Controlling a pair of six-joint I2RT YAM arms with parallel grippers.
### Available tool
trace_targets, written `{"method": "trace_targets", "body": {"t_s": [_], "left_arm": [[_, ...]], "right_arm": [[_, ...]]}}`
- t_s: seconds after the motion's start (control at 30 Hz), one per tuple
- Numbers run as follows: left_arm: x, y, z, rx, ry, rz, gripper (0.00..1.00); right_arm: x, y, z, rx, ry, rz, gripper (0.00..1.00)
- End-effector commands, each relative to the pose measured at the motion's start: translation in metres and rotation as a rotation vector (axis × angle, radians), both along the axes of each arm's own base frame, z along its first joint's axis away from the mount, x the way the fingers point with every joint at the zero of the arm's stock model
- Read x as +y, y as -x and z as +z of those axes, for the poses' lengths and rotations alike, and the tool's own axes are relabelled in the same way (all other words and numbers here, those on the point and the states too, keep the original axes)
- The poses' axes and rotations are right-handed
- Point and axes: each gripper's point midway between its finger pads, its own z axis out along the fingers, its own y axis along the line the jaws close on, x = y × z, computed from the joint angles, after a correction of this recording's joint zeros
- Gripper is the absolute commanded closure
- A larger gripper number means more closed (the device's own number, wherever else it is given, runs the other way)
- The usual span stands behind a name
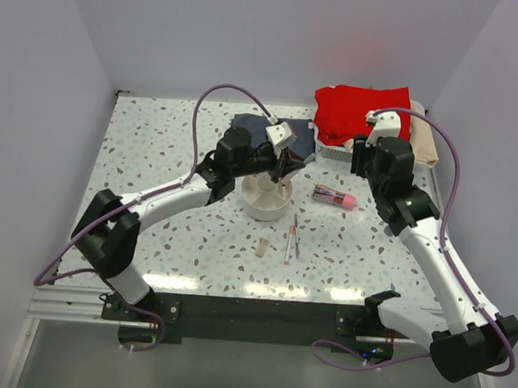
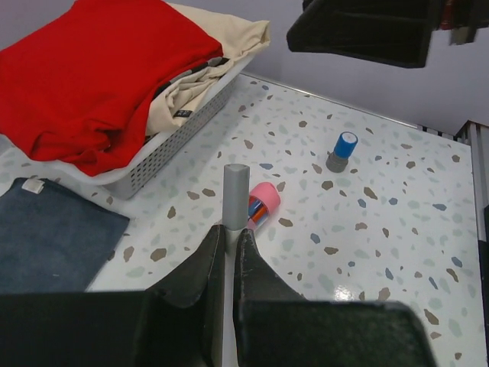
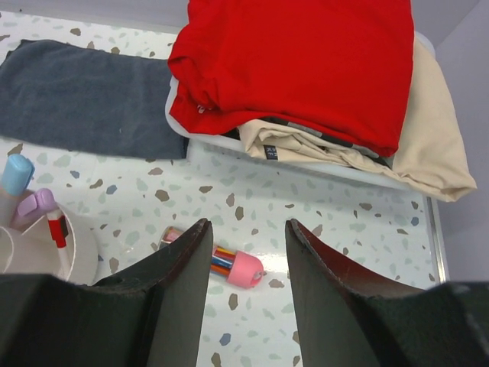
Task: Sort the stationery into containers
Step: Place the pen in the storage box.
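The left claw (image 2: 229,235) was clenched on a slim grey marker (image 2: 235,191), likely light, stiff and smooth, at the bowl (image 1: 262,214). The right claw (image 3: 248,228) hung released above the pink-capped bundle (image 3: 229,264) on the tabletop (image 3: 344,206). The bundle looked loose and was probably best pinched across its middle.

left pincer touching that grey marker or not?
Touching. The left wrist view shows the left pincer shut on the grey marker, with both fingers pressed against its sides and no gap.
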Motion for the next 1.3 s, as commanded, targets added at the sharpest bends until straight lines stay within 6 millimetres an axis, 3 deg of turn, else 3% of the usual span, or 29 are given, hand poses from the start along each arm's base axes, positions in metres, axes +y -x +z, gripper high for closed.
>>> {"method": "trace_targets", "body": {"t_s": [0.0,0.17,0.43,0.63,0.87,1.03,1.27], "left_arm": [[-0.018,-0.017,0.032,-0.066,0.136,-0.020,1.00],[-0.023,-0.036,0.009,-0.035,0.119,0.001,1.00],[-0.014,-0.059,-0.026,-0.001,0.088,0.036,1.00],[-0.006,-0.059,-0.050,0.002,0.035,0.039,1.00],[-0.002,-0.054,-0.074,0.036,0.003,0.036,0.93],[0.000,-0.051,-0.083,0.054,-0.004,0.037,0.92],[0.014,-0.050,-0.083,0.027,-0.039,0.076,0.64]], "right_arm": [[0.001,0.003,0.010,-0.051,-0.017,0.017,0.53],[-0.003,0.007,0.008,-0.052,-0.017,0.008,0.53],[-0.010,0.004,0.002,-0.030,-0.016,-0.002,0.52],[-0.008,0.000,-0.005,-0.029,-0.043,-0.012,0.52],[-0.007,0.000,-0.011,-0.017,-0.042,-0.007,0.52],[-0.005,0.000,-0.015,-0.010,-0.049,-0.002,0.52],[-0.004,-0.001,-0.019,-0.002,-0.050,0.003,0.52]]}}
